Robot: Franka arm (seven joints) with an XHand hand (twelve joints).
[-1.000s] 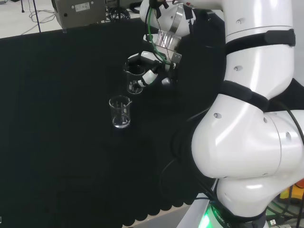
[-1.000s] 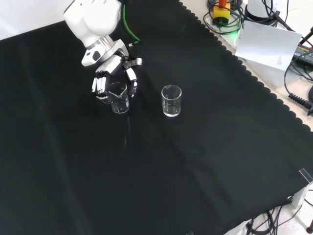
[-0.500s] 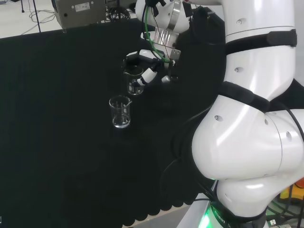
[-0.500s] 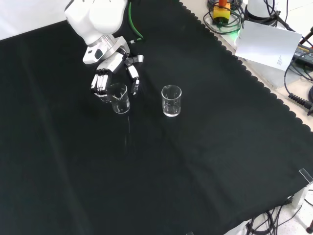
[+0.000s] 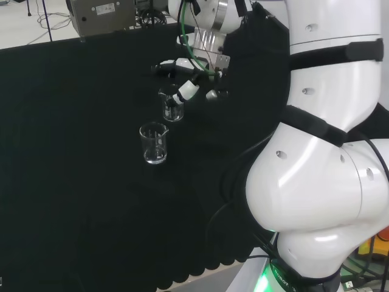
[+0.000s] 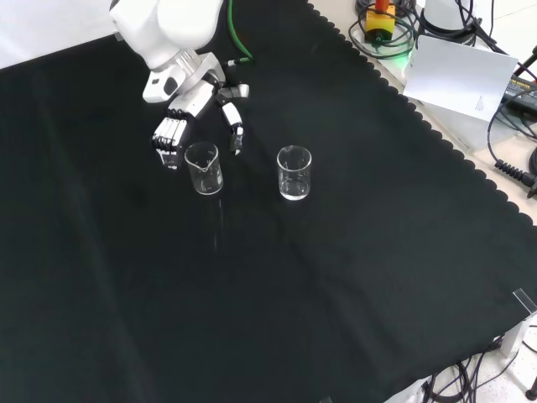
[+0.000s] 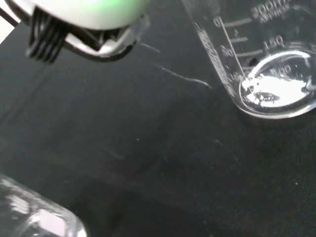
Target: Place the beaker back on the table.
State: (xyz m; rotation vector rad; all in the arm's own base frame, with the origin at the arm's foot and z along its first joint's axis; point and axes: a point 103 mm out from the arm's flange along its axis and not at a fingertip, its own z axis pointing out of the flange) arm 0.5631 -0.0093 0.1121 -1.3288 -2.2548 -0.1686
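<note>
glass beaker (image 6: 205, 169) is now standing free on the tabletop (image 6: 336, 277); my fingers (image 6: 170, 134) are released, lifting away — placement looking done.

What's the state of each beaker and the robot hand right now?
Beaker by the robot hand: upright on the cloth, released, looks empty.
Second beaker: upright on the cloth, apart from the first, untouched.
Robot hand: open, fingers straight, above and behind the first beaker.

Second clear beaker (image 6: 294, 172) upright on black cloth (image 6: 319, 277), empty. White sheet (image 6: 460, 77) and cables (image 6: 512, 168) off the cloth's scalloped edge, right in the front view. Grey box (image 5: 102, 14) beyond the cloth's far edge in the head view.
</note>
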